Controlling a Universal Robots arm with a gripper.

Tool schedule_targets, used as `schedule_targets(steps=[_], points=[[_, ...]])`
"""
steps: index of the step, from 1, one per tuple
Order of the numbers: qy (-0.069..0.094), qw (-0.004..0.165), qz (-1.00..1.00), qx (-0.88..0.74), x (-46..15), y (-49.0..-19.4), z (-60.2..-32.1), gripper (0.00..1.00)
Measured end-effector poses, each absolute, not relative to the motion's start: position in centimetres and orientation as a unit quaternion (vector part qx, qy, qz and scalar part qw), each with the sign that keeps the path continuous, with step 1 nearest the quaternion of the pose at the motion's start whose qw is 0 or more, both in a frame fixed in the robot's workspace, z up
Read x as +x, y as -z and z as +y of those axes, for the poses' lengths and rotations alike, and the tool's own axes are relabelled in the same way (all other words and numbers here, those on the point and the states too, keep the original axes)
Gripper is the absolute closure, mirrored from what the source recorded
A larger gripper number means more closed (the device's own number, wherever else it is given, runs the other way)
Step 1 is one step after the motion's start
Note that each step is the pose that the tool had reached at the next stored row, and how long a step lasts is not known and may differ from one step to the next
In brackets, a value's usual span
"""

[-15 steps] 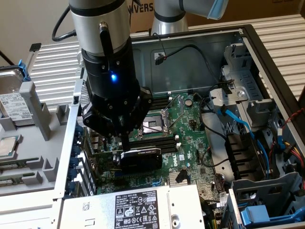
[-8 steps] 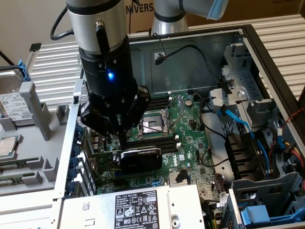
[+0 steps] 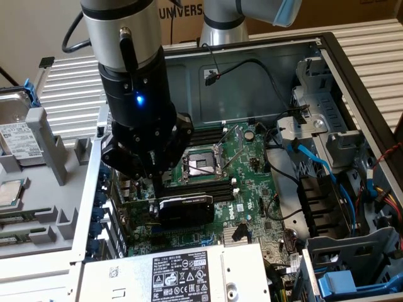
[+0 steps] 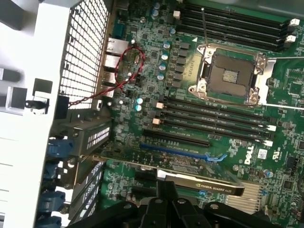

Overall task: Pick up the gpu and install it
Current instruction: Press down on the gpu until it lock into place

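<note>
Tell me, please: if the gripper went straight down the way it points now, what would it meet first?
Most likely the gpu. The gripper points down into the case, shut, right at the card's black shroud, and seems to be on it already. Under the card lies the motherboard; depth is hard to judge.

Open PC case (image 3: 352,69) lies on its side, motherboard (image 3: 245,163) flat inside. CPU socket (image 3: 200,165) mid-board, RAM slots (image 4: 213,118) either side of it. GPU (image 3: 186,209) stands on board just below socket in ext view, gripper (image 3: 157,185) on its top edge. PSU (image 3: 182,274) nearer cam; drive bays w/ cables (image 3: 327,170) on ext view's right.
</note>
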State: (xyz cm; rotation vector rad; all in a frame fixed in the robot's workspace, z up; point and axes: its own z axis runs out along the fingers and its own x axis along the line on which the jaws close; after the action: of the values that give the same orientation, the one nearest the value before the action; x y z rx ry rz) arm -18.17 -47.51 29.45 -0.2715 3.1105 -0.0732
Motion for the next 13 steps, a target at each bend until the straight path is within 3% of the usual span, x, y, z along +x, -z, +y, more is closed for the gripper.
schedule_targets(steps=[13], points=[[0.023, 0.009, 0.997, -0.079, -18.49, -28.74, -46.80, 0.89]])
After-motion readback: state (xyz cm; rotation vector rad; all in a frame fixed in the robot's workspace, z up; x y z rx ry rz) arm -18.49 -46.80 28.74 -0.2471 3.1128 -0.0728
